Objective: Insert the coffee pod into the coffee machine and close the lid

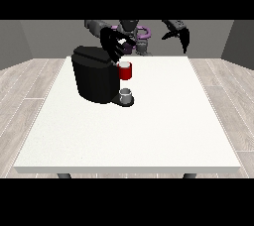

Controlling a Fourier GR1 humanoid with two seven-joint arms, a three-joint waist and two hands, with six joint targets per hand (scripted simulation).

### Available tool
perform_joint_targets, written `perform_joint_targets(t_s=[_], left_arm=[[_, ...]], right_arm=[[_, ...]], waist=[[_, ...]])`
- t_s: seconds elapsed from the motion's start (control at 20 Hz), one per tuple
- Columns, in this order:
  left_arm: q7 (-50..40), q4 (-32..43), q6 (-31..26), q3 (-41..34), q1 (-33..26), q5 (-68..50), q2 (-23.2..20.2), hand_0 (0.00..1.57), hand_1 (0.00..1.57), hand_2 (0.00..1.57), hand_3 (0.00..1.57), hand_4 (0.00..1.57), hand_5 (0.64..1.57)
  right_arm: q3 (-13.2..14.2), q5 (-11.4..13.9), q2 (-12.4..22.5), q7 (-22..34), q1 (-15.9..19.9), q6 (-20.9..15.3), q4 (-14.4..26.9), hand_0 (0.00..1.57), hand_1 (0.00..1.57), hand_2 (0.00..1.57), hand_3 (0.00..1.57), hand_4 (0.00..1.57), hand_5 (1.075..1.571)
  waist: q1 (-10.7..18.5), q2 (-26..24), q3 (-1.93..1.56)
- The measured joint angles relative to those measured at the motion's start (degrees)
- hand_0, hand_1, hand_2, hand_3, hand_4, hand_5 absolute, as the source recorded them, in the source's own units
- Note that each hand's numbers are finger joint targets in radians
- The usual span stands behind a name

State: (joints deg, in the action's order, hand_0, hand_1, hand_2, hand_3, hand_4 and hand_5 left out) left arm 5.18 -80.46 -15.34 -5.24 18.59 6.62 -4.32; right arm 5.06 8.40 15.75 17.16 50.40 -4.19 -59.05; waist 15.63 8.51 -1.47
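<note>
Just above the red cylindrical pod holder (125,71) on the black boxy coffee machine (94,75), the hand at the view's left (115,44) spreads its fingers wide, far nearer than the other hand (179,33), whose fingers I cannot tell.

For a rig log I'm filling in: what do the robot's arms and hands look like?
Both arms are dark grey and segmented. The robot hand at the view's left and the robot hand at the view's right are black, with slender fingers. Purple shows on the torso between them. No cables or markings are discernible.
</note>
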Motion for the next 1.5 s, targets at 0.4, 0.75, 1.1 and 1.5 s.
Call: perform_joint_targets(t_s=[0.4, 0.75, 1.1, 1.5], left_arm=[[0.1, -0.3, -0.8, 1.7, 3.8, 0.2, 0.7, 0.00, 0.00, 0.00, 0.00, 0.43, 1.571], [0.4, -0.2, -1.8, 3.5, 6.1, 0.3, 1.7, 0.00, 0.00, 0.00, 0.00, 0.42, 1.571], [0.6, -0.2, -3.1, 4.6, 9.7, -0.1, 2.1, 0.00, 0.00, 0.00, 0.00, 0.20, 1.571], [-0.7, -1.3, -3.7, 4.9, 13.9, -0.4, 1.9, 0.00, 0.00, 0.00, 0.00, 0.35, 1.571]], right_arm=[[1.6, 1.4, 4.0, 10.2, 0.5, -0.6, -6.1, 0.00, 0.00, 0.00, 0.00, 0.00, 1.571], [3.4, 3.5, 9.4, 16.4, 1.9, 1.2, -10.0, 0.00, 0.00, 0.00, 0.00, 0.00, 1.571], [7.3, 3.6, 12.0, 20.2, 2.8, 1.1, -13.5, 0.00, 0.00, 0.00, 0.00, 0.00, 1.571], [3.2, 1.2, 4.9, 6.1, 10.3, 1.0, -15.4, 0.00, 0.00, 0.00, 0.00, 0.00, 1.571]], waist=[[4.5, 2.9, -0.71], [9.5, 5.8, -1.19], [14.7, 9.8, -1.62], [19.3, 13.9, 1.06]])
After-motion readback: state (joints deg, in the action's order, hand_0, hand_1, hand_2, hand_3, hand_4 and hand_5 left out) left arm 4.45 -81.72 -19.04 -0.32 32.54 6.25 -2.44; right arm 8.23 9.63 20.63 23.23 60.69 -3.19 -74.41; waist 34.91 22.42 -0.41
